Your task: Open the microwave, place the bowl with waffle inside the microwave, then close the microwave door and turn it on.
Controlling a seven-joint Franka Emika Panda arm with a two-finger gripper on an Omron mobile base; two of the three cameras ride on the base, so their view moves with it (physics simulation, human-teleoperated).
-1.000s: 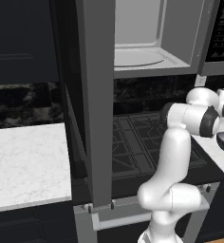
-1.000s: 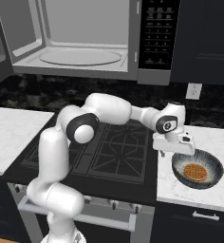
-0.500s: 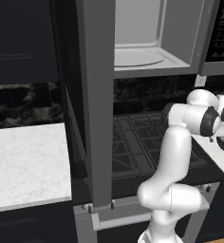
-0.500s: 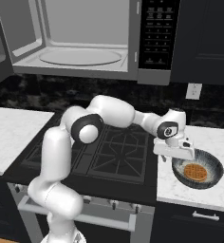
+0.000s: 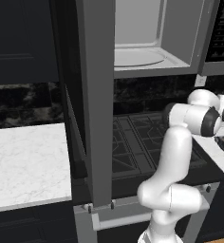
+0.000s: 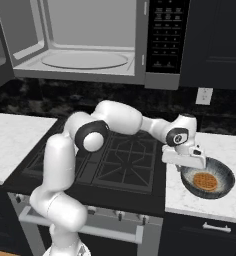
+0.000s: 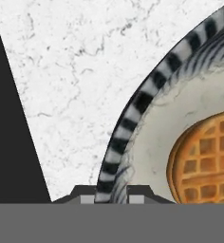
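The microwave [image 6: 90, 25] hangs open above the stove, its turntable [image 6: 85, 60] bare. Its microwave door [image 5: 97, 95] is swung out wide toward the camera in the left base view. On the right-hand marble counter sits the bowl [image 6: 221, 176], dark with a striped rim, and the waffle [image 6: 206, 181] lies flat inside it. My gripper [image 6: 187, 164] reaches down at the bowl's left edge. In the hand view the gripper [image 7: 111, 193] has its two fingertips [image 7: 88, 192] pressed close on either side of the bowl's rim [image 7: 133, 111], with the waffle [image 7: 204, 161] just beyond.
A black gas stove [image 6: 120, 160] lies under my arm, between the right counter [image 6: 225, 147] and a left marble counter [image 6: 15, 140]. The button panel [image 6: 162, 40] is right of the cavity. A wall outlet [image 6: 204, 96] sits behind the bowl. Dark cabinets flank the microwave.
The hand sank a little onto the bowl's left rim and the fingers came together on it. The bowl and the microwave door stayed where they were.
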